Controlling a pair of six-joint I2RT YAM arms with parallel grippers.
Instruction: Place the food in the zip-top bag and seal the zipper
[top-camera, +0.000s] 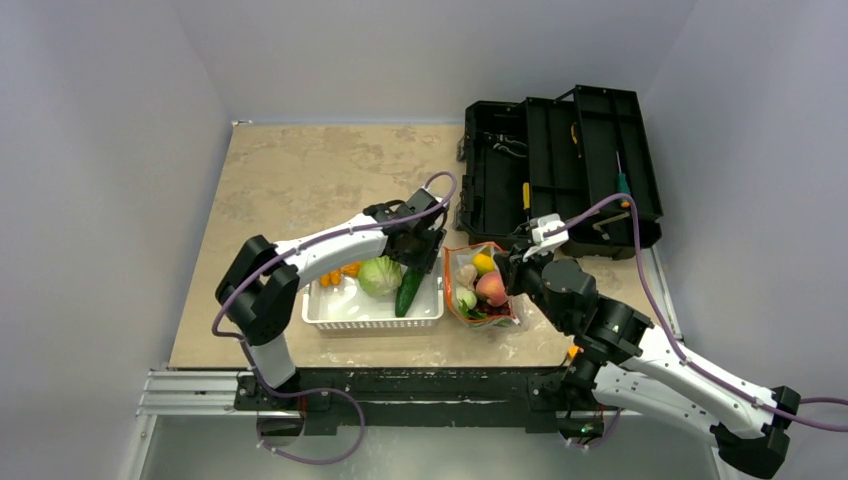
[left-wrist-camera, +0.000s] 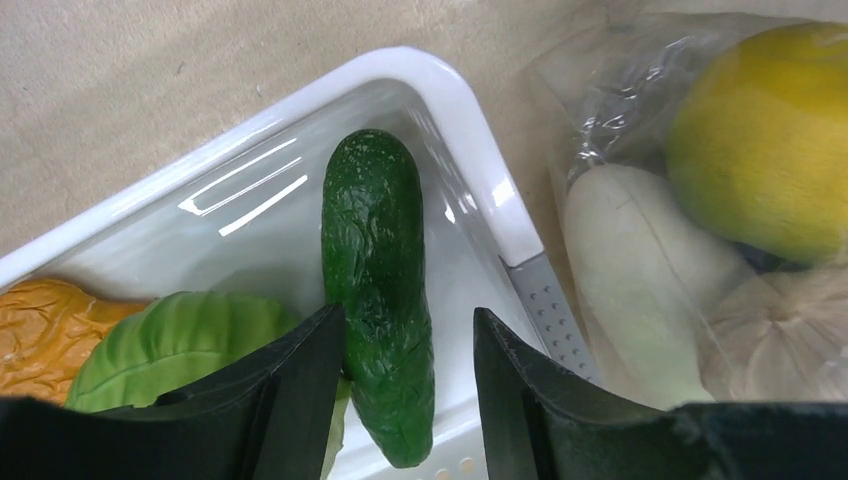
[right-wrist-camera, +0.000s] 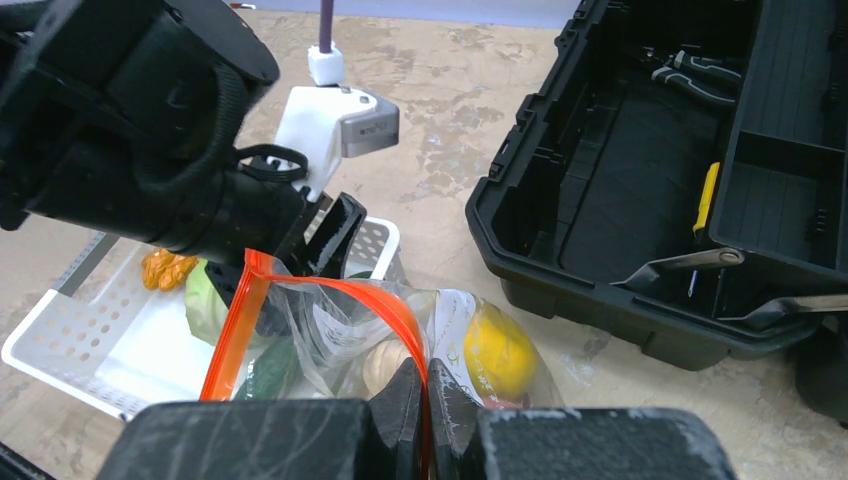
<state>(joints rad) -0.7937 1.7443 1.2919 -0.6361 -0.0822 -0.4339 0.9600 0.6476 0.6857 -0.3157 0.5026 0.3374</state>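
The clear zip-top bag (top-camera: 485, 290) lies right of the white basket (top-camera: 370, 322) and holds a yellow mango (right-wrist-camera: 500, 350), a white radish (left-wrist-camera: 640, 270), a peach (top-camera: 491, 288) and a garlic bulb (left-wrist-camera: 780, 340). My right gripper (right-wrist-camera: 427, 365) is shut on the orange-red zipper (right-wrist-camera: 370, 295), holding the mouth up and open. The green cucumber (left-wrist-camera: 378, 270) lies in the basket's right end beside the cabbage (left-wrist-camera: 170, 345) and orange pieces (left-wrist-camera: 40, 330). My left gripper (left-wrist-camera: 408, 315) is above the cucumber, open: the left finger does not touch it yet and a gap shows at the right finger.
An open black toolbox (top-camera: 560, 170) with tools stands at the back right, close behind the bag. The basket's right rim (left-wrist-camera: 440, 90) lies next to the bag. Bare tabletop (top-camera: 300, 170) stretches to the back left.
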